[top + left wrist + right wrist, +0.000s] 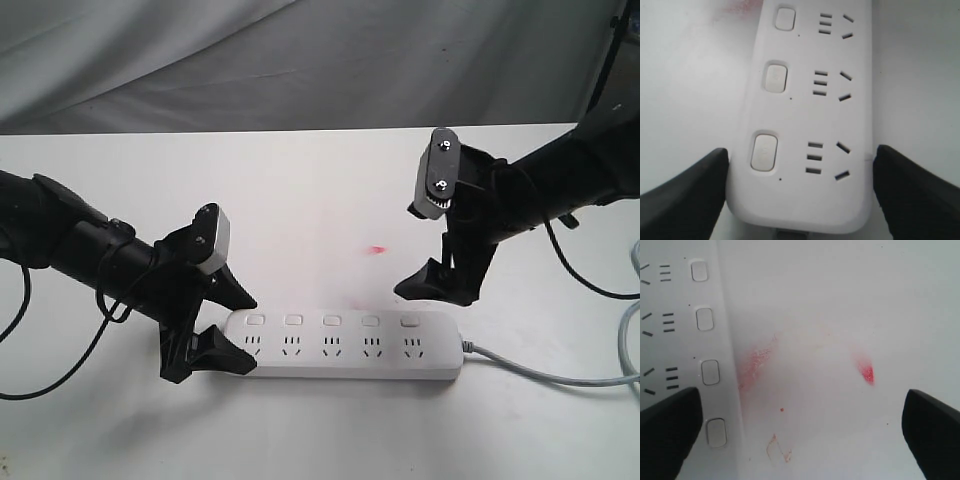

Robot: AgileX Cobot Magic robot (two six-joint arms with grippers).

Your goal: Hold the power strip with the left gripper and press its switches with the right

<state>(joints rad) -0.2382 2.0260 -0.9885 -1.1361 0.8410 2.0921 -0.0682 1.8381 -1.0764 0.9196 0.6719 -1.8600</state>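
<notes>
Closest to the lens in the left wrist view, the two black fingers (685,195) of the left gripper (801,165) sit against the two long edges of the power strip (805,115), clamping its rounded end between them. That view shows only three of the switches (775,77), running straight away from the claw. The exterior view shows all five switches (331,321) in their row, the left gripper (243,332) straddling one end of the power strip (345,345), and the grey cord (540,370) leaving the far end, which neither wrist camera catches. There the right gripper (435,285) hangs above the white table (300,200), just behind the strip's cord end, its tips apart from the plastic. Its wrist view confirms the right gripper (800,415) is spread wide and holds nothing. One finger (667,435) overlaps the power strip (675,340) beside four visible switches (705,319), and the other finger is over bare table. Between the fingers lies a red stain (866,372) with fainter pink smears, while the exterior view shows only one small red stain (377,248) ahead of the claw.
</notes>
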